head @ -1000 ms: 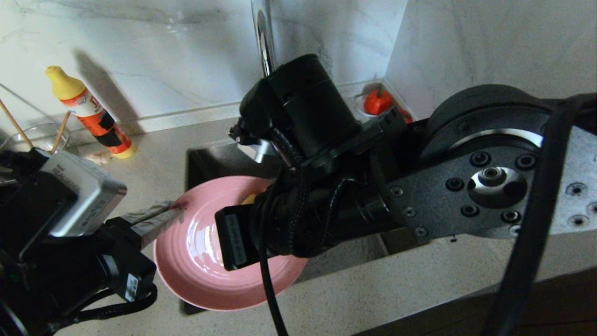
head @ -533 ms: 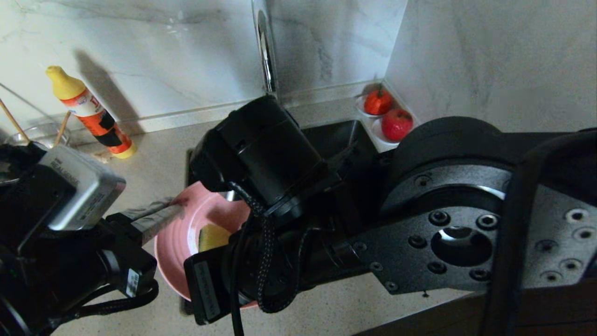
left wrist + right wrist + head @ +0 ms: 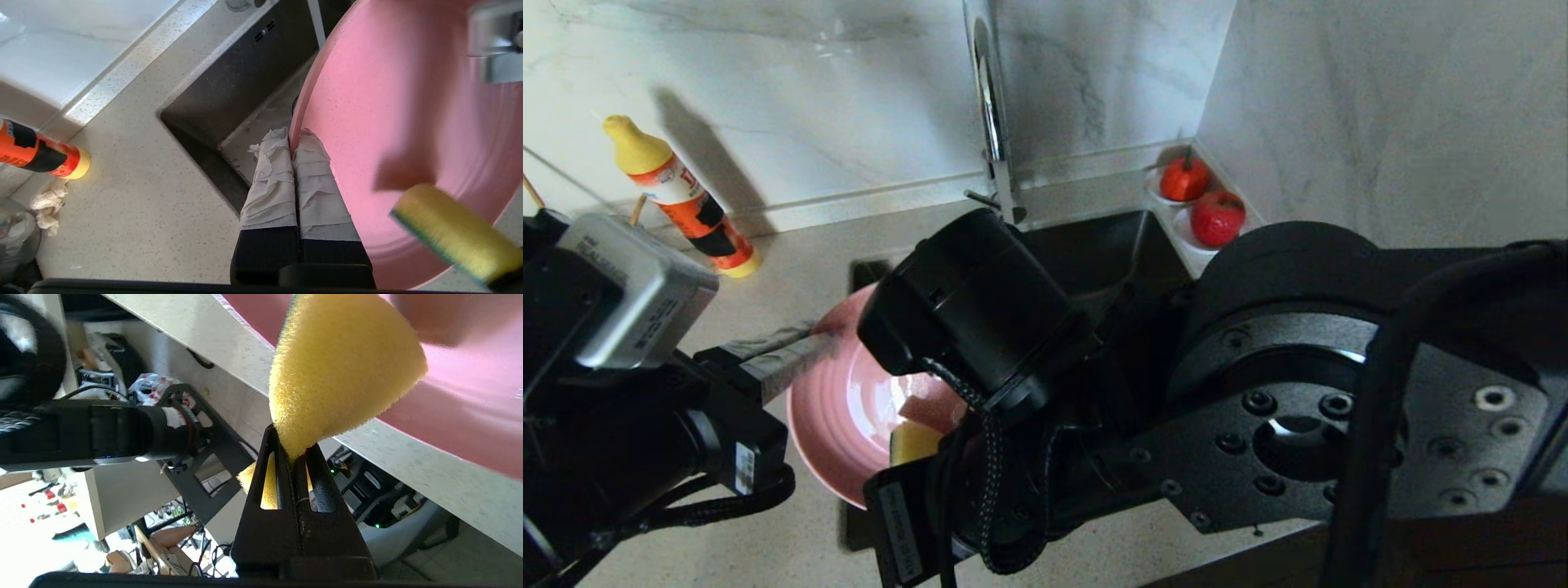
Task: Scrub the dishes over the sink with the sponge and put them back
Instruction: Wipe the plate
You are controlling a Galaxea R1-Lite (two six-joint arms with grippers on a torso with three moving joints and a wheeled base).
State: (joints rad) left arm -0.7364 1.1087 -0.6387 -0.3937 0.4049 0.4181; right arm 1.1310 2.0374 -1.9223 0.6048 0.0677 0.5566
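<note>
My left gripper [image 3: 292,136] is shut on the rim of the pink plate [image 3: 408,102], one taped finger on each side. It holds the plate [image 3: 833,408] tilted over the front left corner of the sink [image 3: 1094,245]. My right gripper [image 3: 292,447] is shut on the yellow sponge [image 3: 339,367], whose green layer shows along one edge. The sponge [image 3: 913,441] lies against the plate's inner face near its lower rim; in the head view the right arm hides that gripper. Two chopstick ends [image 3: 636,209] stick up behind the left wrist. The bowl is partly in view at the left wrist view's lower left edge.
The chrome tap [image 3: 992,106] rises behind the sink. A yellow-capped orange bottle [image 3: 678,196] stands on the counter at the back left, with a crumpled tissue [image 3: 47,204] beside it. Red fruit on white saucers [image 3: 1217,216] sits in the back right corner.
My right arm has swung down and toward the counter's front edge, dragging the sponge from the plate's upper middle to its lower part. The left gripper keeps its hold on the rim.
</note>
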